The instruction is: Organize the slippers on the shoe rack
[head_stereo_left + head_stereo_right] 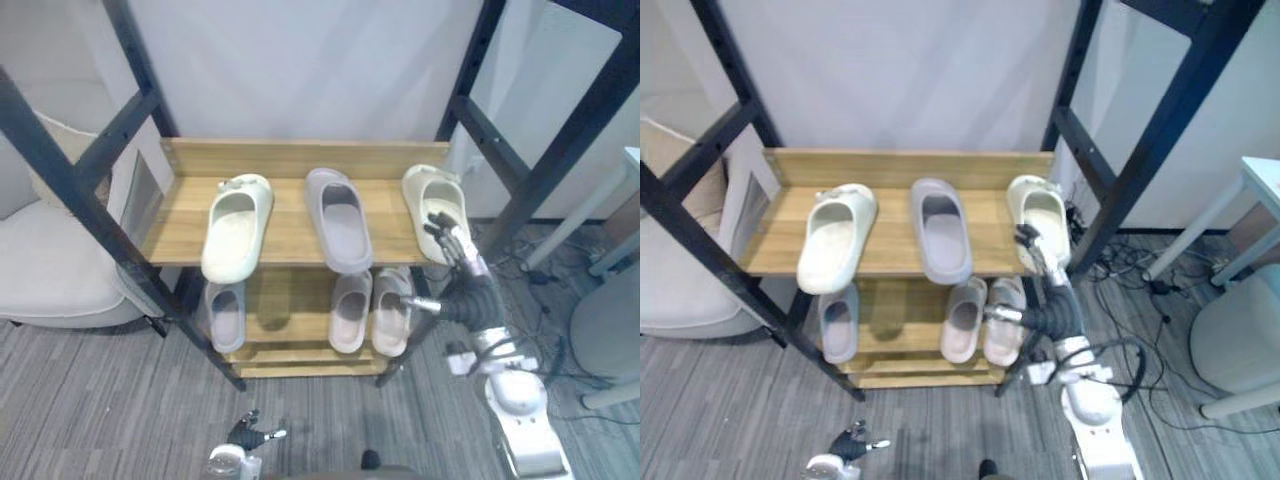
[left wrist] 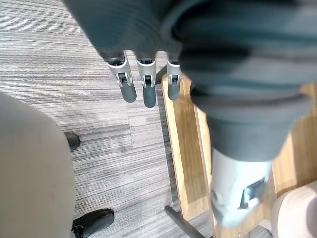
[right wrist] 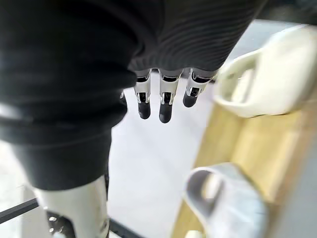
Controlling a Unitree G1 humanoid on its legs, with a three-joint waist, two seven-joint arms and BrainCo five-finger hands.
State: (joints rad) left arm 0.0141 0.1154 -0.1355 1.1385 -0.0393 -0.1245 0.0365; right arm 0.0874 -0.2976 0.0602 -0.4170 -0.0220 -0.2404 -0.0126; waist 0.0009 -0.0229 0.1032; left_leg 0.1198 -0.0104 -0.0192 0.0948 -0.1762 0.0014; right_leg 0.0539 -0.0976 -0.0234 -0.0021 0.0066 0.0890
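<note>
The shoe rack has at least three wooden shelves. On the top shelf (image 1: 290, 240) lie a cream slipper (image 1: 237, 225) at the left, a grey slipper (image 1: 338, 217) in the middle and a second cream slipper (image 1: 435, 205) at the right. The next shelf down holds a grey slipper (image 1: 226, 312) at the left and two pale ones (image 1: 351, 310) (image 1: 392, 310) side by side. My right hand (image 1: 452, 248) is raised at the near end of the right cream slipper (image 3: 270, 74), open and holding nothing. My left hand (image 1: 250, 432) hangs low over the floor in front of the rack, fingers (image 2: 148, 91) straight.
Black slanted frame posts (image 1: 75, 190) (image 1: 560, 150) flank the rack on both sides. A white armchair (image 1: 50, 270) stands at the left. At the right are a white table leg (image 1: 590, 215), a grey rounded object (image 1: 610, 325) and cables on the floor (image 1: 535, 270).
</note>
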